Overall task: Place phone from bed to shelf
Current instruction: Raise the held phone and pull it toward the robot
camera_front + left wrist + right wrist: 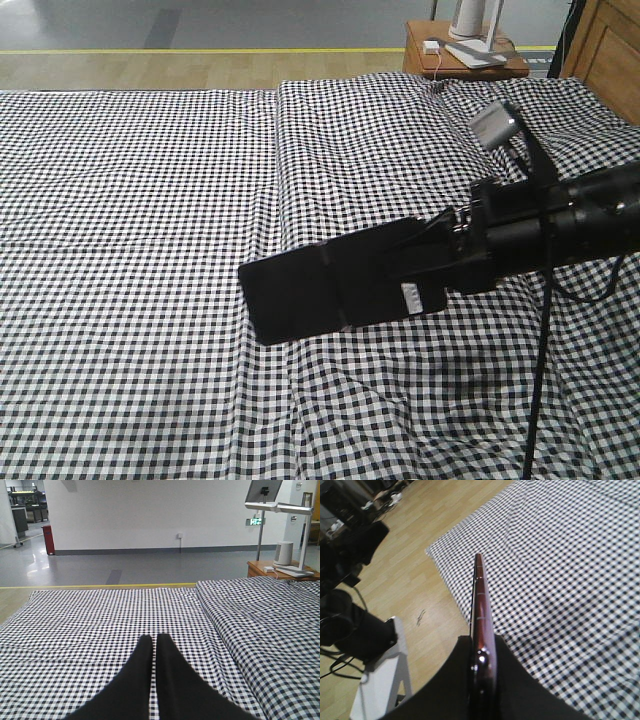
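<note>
Right gripper (425, 268) fingers pinch the phone (318, 292) at its sticker end; the slab juts past the fingertips over the bed (140, 200). Left gripper (154, 647) fingers pressed together.

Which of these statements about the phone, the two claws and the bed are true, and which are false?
1. The right claw is shut on the phone. True.
2. The phone lies flat on the bed. False: the claw holds it up in the air, clear of the sheet.
3. The left claw holds a second phone. False: its fingers are shut together with nothing between them.
4. The bed has a black-and-white check sheet. True.
5. A small wooden table stands beyond the far corner of the bed. True.
</note>
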Tool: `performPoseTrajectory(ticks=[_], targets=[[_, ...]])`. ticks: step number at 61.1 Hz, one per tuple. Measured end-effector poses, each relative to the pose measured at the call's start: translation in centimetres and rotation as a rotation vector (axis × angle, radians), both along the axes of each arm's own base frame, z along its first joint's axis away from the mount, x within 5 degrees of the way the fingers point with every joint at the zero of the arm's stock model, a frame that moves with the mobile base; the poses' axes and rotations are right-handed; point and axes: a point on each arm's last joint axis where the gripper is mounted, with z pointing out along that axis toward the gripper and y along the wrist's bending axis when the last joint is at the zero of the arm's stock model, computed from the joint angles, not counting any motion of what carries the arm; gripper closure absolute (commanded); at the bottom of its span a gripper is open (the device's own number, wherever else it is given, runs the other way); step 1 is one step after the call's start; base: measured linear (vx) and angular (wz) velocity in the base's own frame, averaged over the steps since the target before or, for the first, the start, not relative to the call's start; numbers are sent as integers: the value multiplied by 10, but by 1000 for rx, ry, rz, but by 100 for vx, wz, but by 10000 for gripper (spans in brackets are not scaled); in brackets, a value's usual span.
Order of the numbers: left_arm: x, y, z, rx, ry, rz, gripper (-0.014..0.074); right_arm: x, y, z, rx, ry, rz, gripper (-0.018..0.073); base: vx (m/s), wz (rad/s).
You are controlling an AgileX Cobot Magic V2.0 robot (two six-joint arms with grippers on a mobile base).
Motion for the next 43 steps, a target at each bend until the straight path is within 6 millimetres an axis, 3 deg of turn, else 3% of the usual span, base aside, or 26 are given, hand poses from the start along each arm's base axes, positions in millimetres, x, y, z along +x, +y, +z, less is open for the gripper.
performPoseTrajectory(ticks=[18,43], targets=[[0,0,0,0,0,0,595,-15,29,0,1,4,115,561,0,0],[0,0,0,0,0,0,595,-17,32,0,1,7,128,561,0,0]])
